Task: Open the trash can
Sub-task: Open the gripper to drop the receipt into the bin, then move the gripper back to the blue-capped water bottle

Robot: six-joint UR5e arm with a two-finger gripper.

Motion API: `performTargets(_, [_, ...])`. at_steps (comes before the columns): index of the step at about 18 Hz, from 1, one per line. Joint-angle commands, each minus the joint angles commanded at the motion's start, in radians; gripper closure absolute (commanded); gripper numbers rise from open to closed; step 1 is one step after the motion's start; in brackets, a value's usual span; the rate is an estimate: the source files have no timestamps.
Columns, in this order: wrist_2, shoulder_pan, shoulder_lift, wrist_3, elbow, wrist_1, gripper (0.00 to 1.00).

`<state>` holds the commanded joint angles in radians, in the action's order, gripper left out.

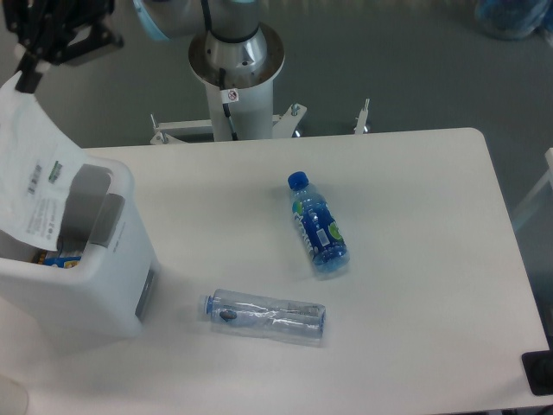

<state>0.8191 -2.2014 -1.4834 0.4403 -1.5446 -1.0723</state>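
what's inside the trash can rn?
The trash can is open; a blue-labelled item shows low inside. The white paper hanging from the gripper hides the rest.

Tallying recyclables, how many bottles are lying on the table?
2: a blue bottle mid-table, a clear bottle near the front edge. More may sit hidden inside the trash can.

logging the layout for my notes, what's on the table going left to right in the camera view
trash can → clear empty bottle lying on its side → blue-capped bottle with the blue label
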Motion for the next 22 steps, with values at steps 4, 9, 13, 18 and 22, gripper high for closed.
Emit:
performTargets(4, [0.002,0.003,-0.001,0.023,-0.046,0.003,1.0])
performTargets(9, [0.011,0.003,-0.014,0.089,-0.104,0.005,1.0])
performTargets(13, [0.011,-0.008,-0.048,0.145,-0.109,0.009,0.64])
performTargets(18, [0.113,-0.023,-0.029,0.206,-0.112,0.003,0.0])
performTargets(22, [0.135,-0.176,0.008,0.207,-0.112,0.002,0.0])
